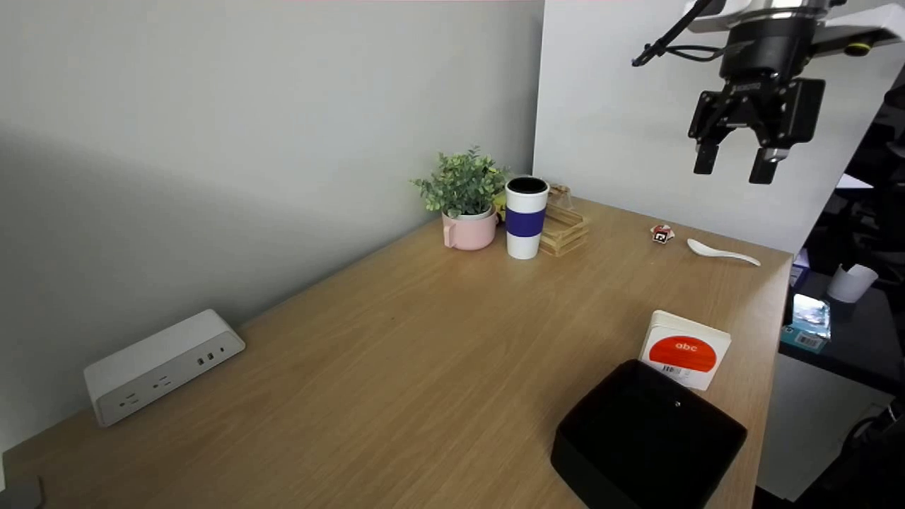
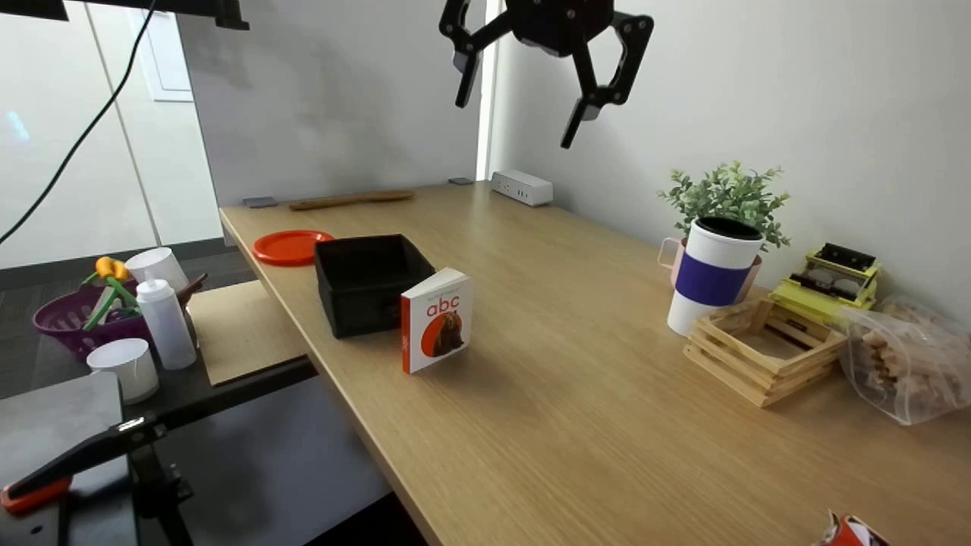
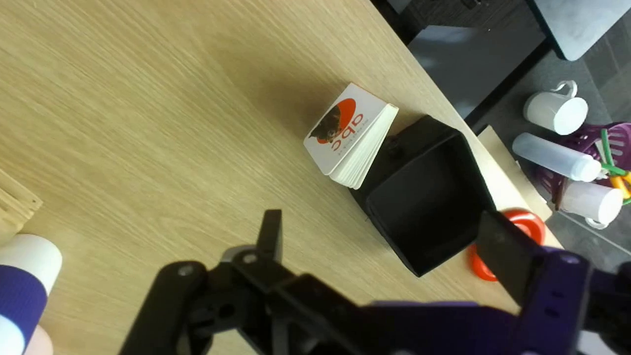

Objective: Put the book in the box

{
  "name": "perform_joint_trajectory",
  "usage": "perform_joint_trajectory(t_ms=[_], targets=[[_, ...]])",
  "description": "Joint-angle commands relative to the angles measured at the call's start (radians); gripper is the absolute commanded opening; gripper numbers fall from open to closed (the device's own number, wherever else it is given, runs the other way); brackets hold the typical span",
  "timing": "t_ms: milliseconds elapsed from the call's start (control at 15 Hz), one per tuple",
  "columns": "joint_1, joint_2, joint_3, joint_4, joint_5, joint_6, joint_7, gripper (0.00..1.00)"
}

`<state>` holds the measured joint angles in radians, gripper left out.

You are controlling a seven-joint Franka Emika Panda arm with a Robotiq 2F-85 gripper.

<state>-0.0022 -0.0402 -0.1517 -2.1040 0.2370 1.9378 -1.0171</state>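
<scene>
The book (image 2: 438,318) is small and white, with a red-orange circle and a bear on its cover. It stands upright on the table, slightly fanned open, close beside the box (image 2: 372,284); I cannot tell if they touch. Its back cover shows in an exterior view (image 1: 684,352). The box is low, black and open-topped, with nothing seen in it. My gripper (image 1: 735,166) is open and empty, high above the table; it also shows in an exterior view (image 2: 522,110). In the wrist view, the book (image 3: 342,130) and box (image 3: 426,197) lie beyond the spread fingers (image 3: 382,231).
A red plate (image 2: 292,248) lies behind the box near the table edge. A white cup with a purple band (image 2: 713,269), a potted plant (image 1: 463,184), a wooden crate (image 2: 766,349) and a bag (image 2: 906,364) stand by the wall. A white power strip (image 1: 166,367) and spoon (image 1: 721,252) also lie there.
</scene>
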Motion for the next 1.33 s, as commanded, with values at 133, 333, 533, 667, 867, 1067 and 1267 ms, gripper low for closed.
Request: perform_joint_trajectory(t_ms=[133, 333, 533, 667, 867, 1067, 1267], targets=[[-0.031, 0.177, 0.056, 0.15, -0.006, -0.08, -0.073, 1.0], [-0.036, 0.167, 0.072, 0.117, -0.004, -0.038, -0.042, 1.0], [-0.044, 0.191, 0.07, 0.157, 0.003, -0.075, -0.055, 1.0], [-0.049, 0.215, 0.076, 0.174, 0.047, -0.088, -0.038, 1.0], [-0.047, 0.226, 0.102, 0.137, 0.204, -0.088, 0.058, 1.0], [-0.036, 0.22, 0.132, 0.073, 0.347, -0.007, 0.161, 1.0], [-0.018, 0.215, 0.158, 0.043, 0.346, 0.082, 0.222, 1.0]])
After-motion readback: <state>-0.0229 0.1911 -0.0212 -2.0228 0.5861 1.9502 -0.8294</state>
